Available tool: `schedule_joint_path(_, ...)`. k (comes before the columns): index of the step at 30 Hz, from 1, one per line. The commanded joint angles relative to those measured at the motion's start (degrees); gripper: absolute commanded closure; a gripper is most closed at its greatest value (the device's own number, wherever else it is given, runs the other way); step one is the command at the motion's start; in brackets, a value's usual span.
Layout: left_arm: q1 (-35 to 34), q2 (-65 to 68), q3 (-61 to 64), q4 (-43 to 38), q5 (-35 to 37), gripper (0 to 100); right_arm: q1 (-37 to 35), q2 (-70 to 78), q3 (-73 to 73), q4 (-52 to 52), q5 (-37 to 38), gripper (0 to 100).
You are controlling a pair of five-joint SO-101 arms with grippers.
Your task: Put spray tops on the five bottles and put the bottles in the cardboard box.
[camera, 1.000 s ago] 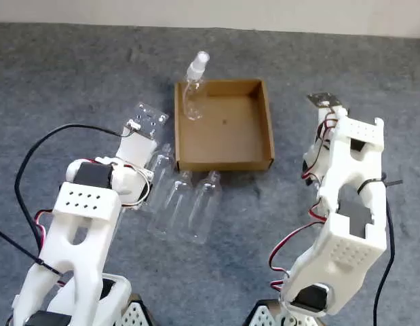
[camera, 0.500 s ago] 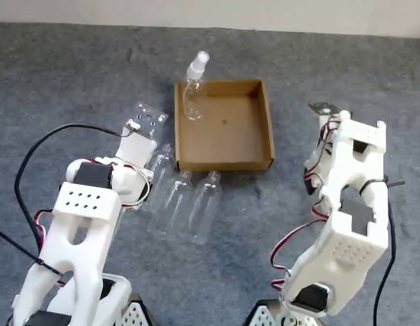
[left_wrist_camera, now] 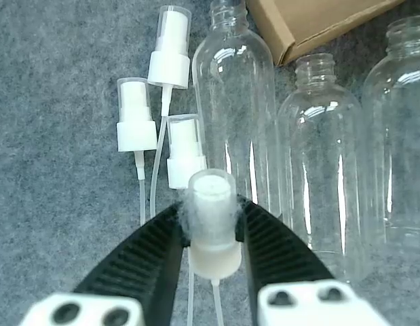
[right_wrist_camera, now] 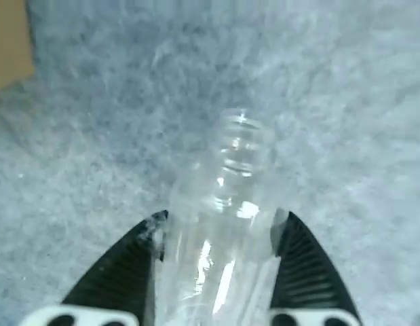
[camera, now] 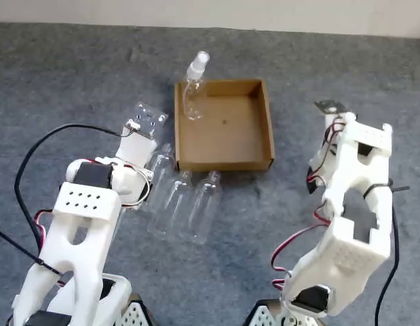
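A clear spray top [left_wrist_camera: 213, 227] is pinched in my left gripper [left_wrist_camera: 211, 214], just above the grey carpet. Three more spray tops [left_wrist_camera: 167, 60] [left_wrist_camera: 136, 125] [left_wrist_camera: 184, 155] lie ahead of it, beside three open clear bottles [left_wrist_camera: 237, 102] [left_wrist_camera: 321, 156] [left_wrist_camera: 399, 136] lying side by side. My right gripper [right_wrist_camera: 220, 219] is closing on an uncapped clear bottle [right_wrist_camera: 230, 197], on the carpet to the right of the cardboard box [camera: 269, 129]. A capped bottle [camera: 193, 88] leans in the box's far left corner.
The left arm [camera: 94, 197] stands left of the lying bottles [camera: 179, 197], which rest just in front of the box. The right arm [camera: 352, 170] stands to the box's right. Grey carpet covers the table, and a box corner [right_wrist_camera: 9, 41] appears in the right wrist view.
The right arm has shifted slightly to the right, away from the box, with the bottle between its fingers. The left arm has kept still.
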Motion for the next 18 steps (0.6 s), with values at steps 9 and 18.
schedule_joint_path(9, -1.2, -4.7, -7.3, -0.5, 3.2, 100, -10.2, -32.8, 13.0, -6.6, -9.0, 94.5)
schedule_joint_path(18, -5.2, -21.8, -20.8, 0.4, 9.8, 100, -37.3, -56.7, 30.1, -16.7, -17.7, 95.1)
